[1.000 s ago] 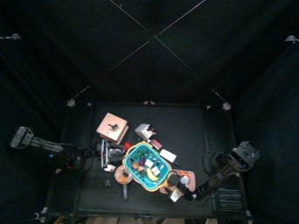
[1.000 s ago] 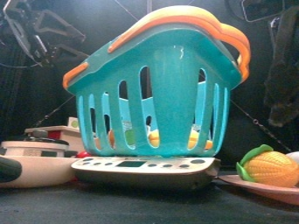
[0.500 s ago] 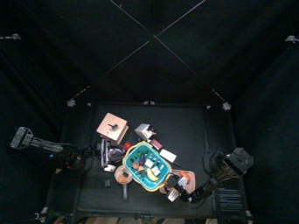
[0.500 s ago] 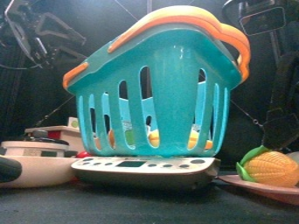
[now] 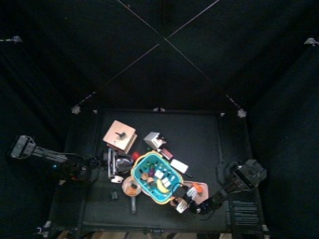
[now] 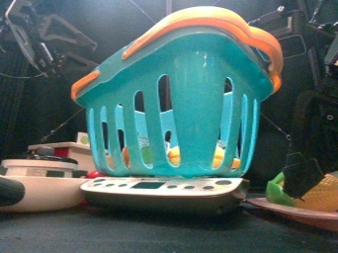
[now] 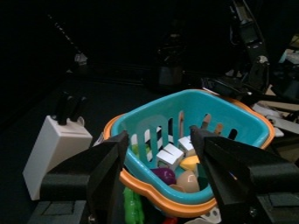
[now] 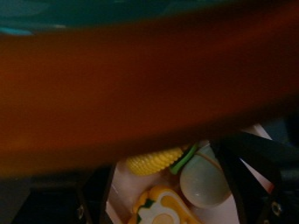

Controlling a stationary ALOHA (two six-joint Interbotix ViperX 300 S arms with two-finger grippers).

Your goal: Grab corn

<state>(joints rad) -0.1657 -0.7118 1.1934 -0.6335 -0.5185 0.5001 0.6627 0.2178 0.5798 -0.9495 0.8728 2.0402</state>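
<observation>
The corn (image 6: 317, 193) is lying on a plate (image 6: 271, 207) at the front view's lower right, beside the teal basket (image 6: 185, 99) sitting on a scale (image 6: 158, 193). The right gripper (image 6: 301, 173) is hanging over it, jaws spread wide, gripping nothing. The left gripper (image 7: 163, 153) is facing the basket, jaws parted, empty. No writing is legible.

Layout around the teal plastic basket with orange rim

The teal plastic basket with orange rim (image 6: 179, 94) stood on a flat grey scale (image 6: 165, 193). To its right lay the yellow corn cob (image 6: 321, 190) on a shallow plate (image 6: 271, 206), with the right gripper (image 6: 301, 173) before the corn. To the basket's left sat a white pan (image 6: 40, 183).
</observation>
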